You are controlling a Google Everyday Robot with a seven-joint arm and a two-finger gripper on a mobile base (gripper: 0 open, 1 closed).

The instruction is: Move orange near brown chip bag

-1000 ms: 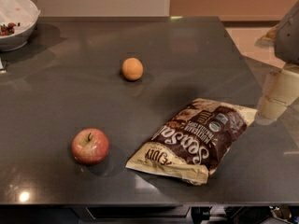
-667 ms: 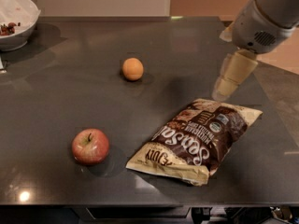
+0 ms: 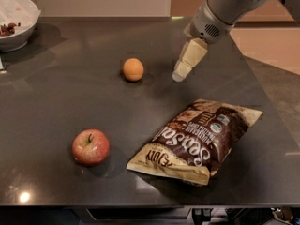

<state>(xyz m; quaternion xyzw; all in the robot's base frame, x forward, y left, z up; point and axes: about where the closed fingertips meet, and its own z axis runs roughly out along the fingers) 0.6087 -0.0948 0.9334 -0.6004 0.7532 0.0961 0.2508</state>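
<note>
one cream gripper (image 3: 180,74) has swung left, near the small round matte orange (image 3: 133,69); its spread is unclear. the crinkly brown chip bag (image 3: 199,139) is unmoved.

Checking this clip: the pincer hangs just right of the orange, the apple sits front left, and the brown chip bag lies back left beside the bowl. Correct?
Not quite. The camera view shows the brown chip bag lying front right, far from the bowl. The rest holds: the pincer hangs just right of the orange, the apple sits front left.
</note>
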